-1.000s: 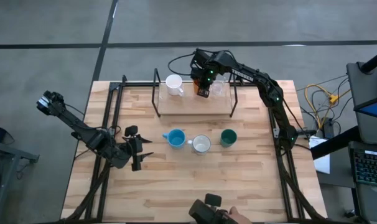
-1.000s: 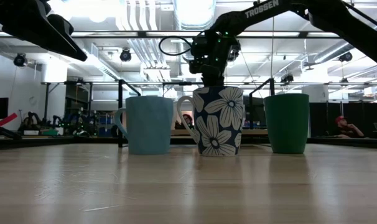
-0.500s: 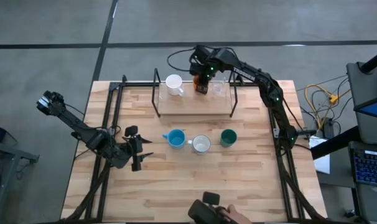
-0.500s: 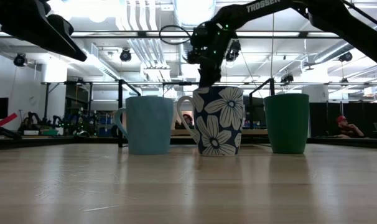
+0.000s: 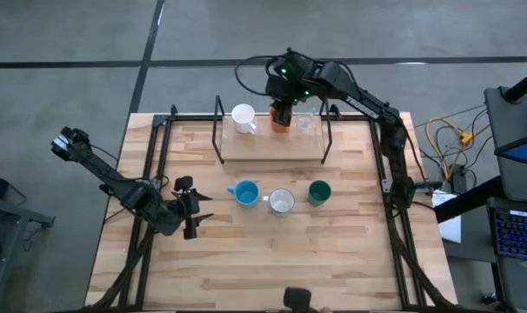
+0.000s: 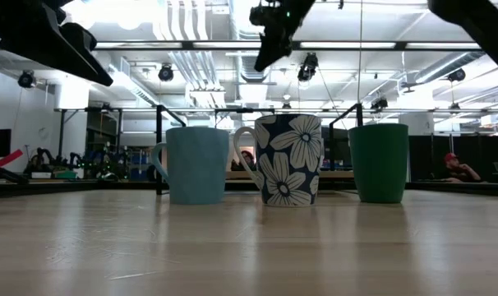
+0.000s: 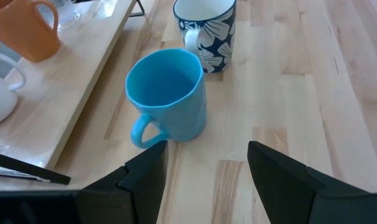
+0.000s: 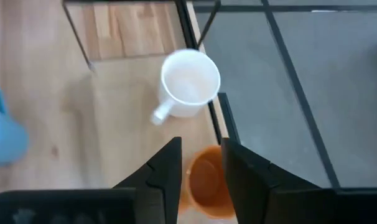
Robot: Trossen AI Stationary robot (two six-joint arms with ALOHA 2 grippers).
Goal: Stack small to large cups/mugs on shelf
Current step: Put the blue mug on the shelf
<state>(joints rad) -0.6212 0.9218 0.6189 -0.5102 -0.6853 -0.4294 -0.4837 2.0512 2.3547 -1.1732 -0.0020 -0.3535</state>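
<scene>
Fingers apart, your right gripper (image 5: pixel 282 97) hangs above the orange cup (image 5: pixel 282 117) on the shelf (image 5: pixel 272 146); left gripper (image 5: pixel 198 215) open too.

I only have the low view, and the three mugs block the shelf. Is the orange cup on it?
Observer: Yes. The orange cup stands upright on the shelf, between a white mug and the glass.
Operator: Is either hand holding anything?
Observer: No. The right hand is open above the orange cup, and the left hand is open, well above the table, facing the blue mug.
</scene>
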